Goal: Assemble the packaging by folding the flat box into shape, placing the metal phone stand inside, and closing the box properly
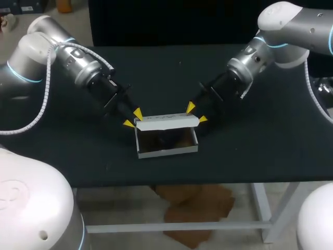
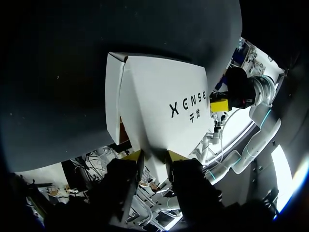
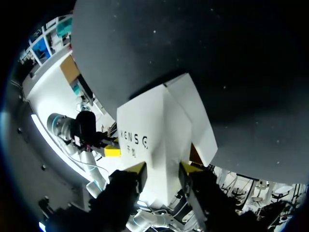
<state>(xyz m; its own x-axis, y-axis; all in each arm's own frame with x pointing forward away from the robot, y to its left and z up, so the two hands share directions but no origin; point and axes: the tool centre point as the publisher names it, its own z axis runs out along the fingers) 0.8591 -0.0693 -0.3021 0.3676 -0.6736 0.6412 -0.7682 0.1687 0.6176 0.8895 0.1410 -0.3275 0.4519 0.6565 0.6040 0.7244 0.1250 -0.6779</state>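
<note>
A: Grippers first. Left?

B: Left gripper (image 2: 154,157) is closed narrow on one end of the lid (image 1: 166,122). The white card is pinched between both yellow tips.

A: Right?

B: Same. Right gripper (image 3: 162,169) is clamped on the other end of the lid, with a finger on each side. Each wrist view shows the other arm's yellow tip at the far end.

A: Where's the box?

B: The box (image 1: 166,150) sits mid-table (image 1: 260,146), between the two arms. The walls are up and it's tray-shaped, so I'd call the folding done.

A: Is the lid closed?

B: No. It's hinged at the back edge and raised. It leans a little over the opening, and the front part of the inside is exposed in the head view.

A: Is the phone stand in?

B: Can't tell. The inside reads dark brown with a darker patch, nothing clearly metal. The wrist views only show a brown sliver under the lid. There's no stand out on the table, so my guess is it's inside, but flag that as unsure.

A: What's left?

B: As I judge it, swing the lid down over the front wall, tuck the flaps and press it shut. Late stage, closing step.
</note>
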